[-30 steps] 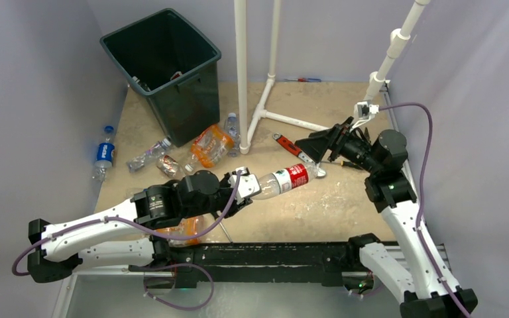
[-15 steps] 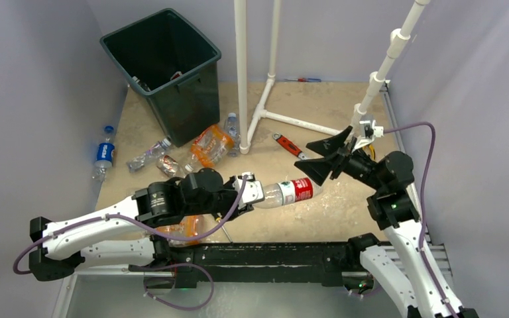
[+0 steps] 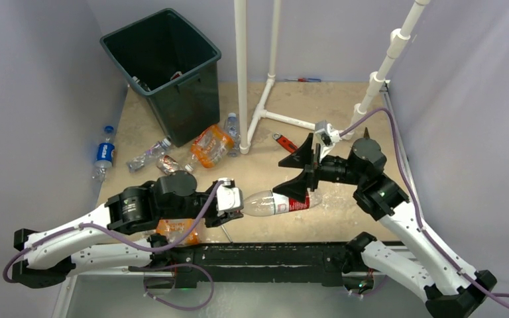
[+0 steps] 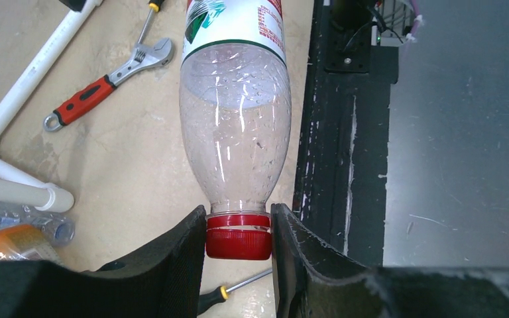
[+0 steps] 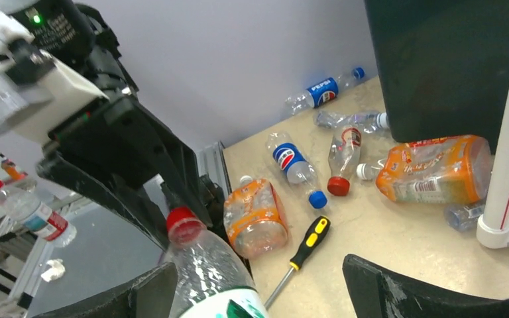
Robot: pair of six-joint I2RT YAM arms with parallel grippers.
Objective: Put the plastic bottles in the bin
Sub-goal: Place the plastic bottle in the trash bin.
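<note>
Left hand (image 3: 233,199): pinches the red cap of the red-capped bottle (image 3: 265,203), one finger on each side of the cap.
Red-capped bottle: held by the left hand above the near part of the counter (image 3: 344,212). Cap is at 9 o'clock and base at 3 o'clock.
Long axis: runs 9-to-3 across the top view, in line with the left hand.
Right hand (image 3: 301,169): fingers are spread wide and not yet around the labelled base end. No contact is visible.
Nearer arm: the left. It has the only grip, but the right hand is about to take the bottle.
Loose bottles (image 3: 209,146): lie on the counter at 11 o'clock from the left hand, just in front of the bin.
Bin (image 3: 184,72): far left corner, 11 o'clock from the left hand and well apart.
Coming move (judged): hand the bottle over to the right hand. The right hand must grip it first.
</note>
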